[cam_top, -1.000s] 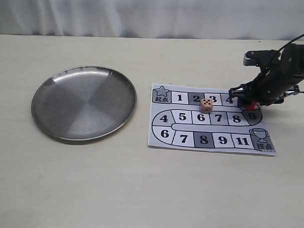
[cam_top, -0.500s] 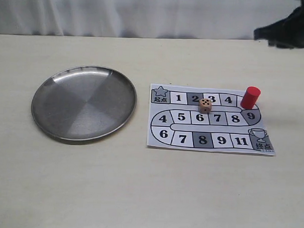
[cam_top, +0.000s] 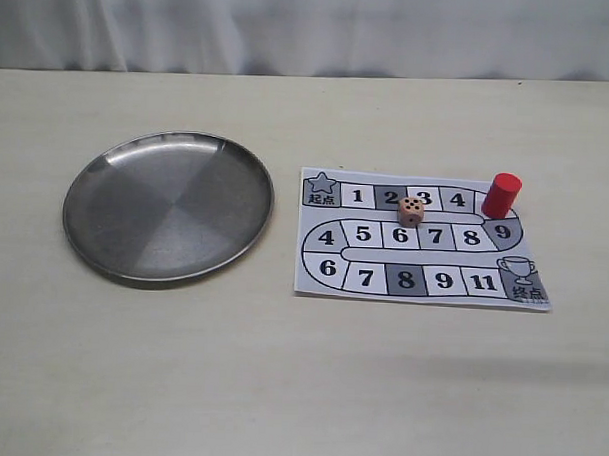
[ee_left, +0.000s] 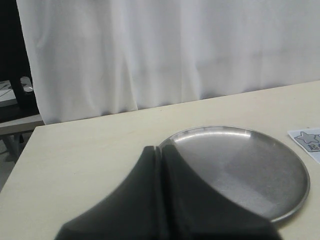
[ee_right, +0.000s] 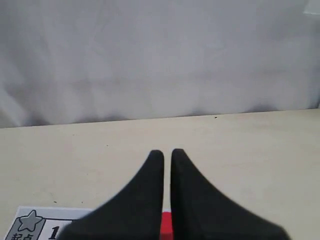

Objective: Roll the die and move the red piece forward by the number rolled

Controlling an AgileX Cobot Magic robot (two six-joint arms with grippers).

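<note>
The red piece [cam_top: 502, 195] stands upright on the paper board [cam_top: 313, 278], at the right end of the top row, just past square 4 and above the grey 9. The die [cam_top: 412, 211] rests on the board between squares 3 and 6, several black pips facing up. Neither gripper touches them, and only a bit of my right arm still shows at the upper right edge of the exterior view. In the left wrist view my left gripper [ee_left: 159, 148] is shut and empty over the plate's rim. My right gripper [ee_right: 164, 151] is shut to a thin slit, holding nothing; the red piece [ee_right: 166, 227] shows through it far below.
A round steel plate [cam_top: 168, 205] lies left of the board with nothing in it; it also shows in the left wrist view [ee_left: 250, 165]. A white curtain hangs behind the table's far edge. The board's star corner [ee_right: 30, 225] shows in the right wrist view.
One second ago my right gripper was around the red piece on the board. It let go, lifted away to the upper right and has nearly left the exterior view. The piece stays standing; the die has not moved.
</note>
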